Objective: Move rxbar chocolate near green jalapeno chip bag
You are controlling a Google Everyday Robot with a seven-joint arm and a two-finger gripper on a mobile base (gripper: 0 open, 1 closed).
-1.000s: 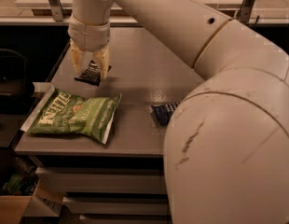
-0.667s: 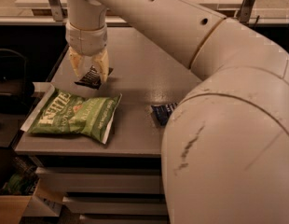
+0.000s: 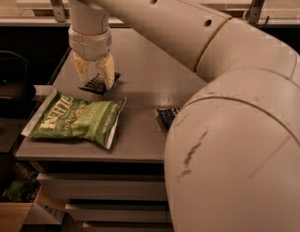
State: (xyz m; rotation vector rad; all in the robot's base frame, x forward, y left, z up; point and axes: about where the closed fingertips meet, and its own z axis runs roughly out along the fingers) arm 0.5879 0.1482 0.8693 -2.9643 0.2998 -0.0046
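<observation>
The rxbar chocolate (image 3: 98,83) is a small dark bar wrapper, lying between my gripper's open fingers on the grey table top (image 3: 140,76). My gripper (image 3: 95,76) points straight down over the table's left part and is opening to let go of the bar. The green jalapeno chip bag (image 3: 75,120) lies flat at the table's front left, just in front of the bar, with a small gap between them.
A dark blue packet (image 3: 167,116) lies at the table's middle front, partly hidden by my arm's big white body (image 3: 237,144). Drawers (image 3: 101,187) sit under the table. A cardboard box (image 3: 14,211) stands on the floor at lower left.
My gripper has come down a little with the bar, bringing it to the table surface just behind the chip bag. The chip bag and blue packet have not moved.
</observation>
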